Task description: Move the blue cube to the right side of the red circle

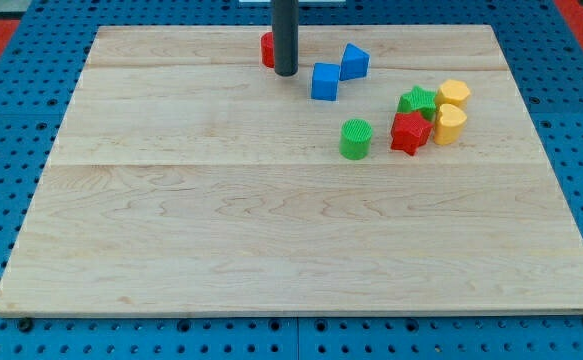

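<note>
The blue cube point(325, 81) sits near the view's top, right of centre. The red circle point(268, 49) lies up and to its left, mostly hidden behind the dark rod. My tip point(286, 73) rests on the board just right of and below the red circle, a short gap to the left of the blue cube. A second blue block point(354, 62), wedge-like, sits just up and right of the cube, close to it.
A green cylinder point(355, 138) stands below and right of the cube. Further right is a cluster: green star point(417, 100), red star point(410, 132), and two yellow blocks point(453, 94) point(449, 124). The wooden board point(271, 250) lies on a blue pegboard.
</note>
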`<state>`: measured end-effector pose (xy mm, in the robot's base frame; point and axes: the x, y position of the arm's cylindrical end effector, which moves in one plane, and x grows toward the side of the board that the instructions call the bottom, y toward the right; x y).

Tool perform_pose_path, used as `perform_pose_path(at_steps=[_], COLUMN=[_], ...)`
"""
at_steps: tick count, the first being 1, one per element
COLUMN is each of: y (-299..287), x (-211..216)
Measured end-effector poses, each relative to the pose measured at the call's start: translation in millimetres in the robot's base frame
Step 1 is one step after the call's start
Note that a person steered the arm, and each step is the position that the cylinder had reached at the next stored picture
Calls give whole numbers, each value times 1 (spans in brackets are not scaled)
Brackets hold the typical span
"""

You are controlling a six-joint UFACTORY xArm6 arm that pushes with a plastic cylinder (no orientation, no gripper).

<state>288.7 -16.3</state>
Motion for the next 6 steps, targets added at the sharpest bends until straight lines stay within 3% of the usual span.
perform_pose_path(at_steps=[1, 2, 3, 4, 5, 6], y=[8, 70, 74, 30, 37, 98], x=[59, 68, 25, 1, 37, 57])
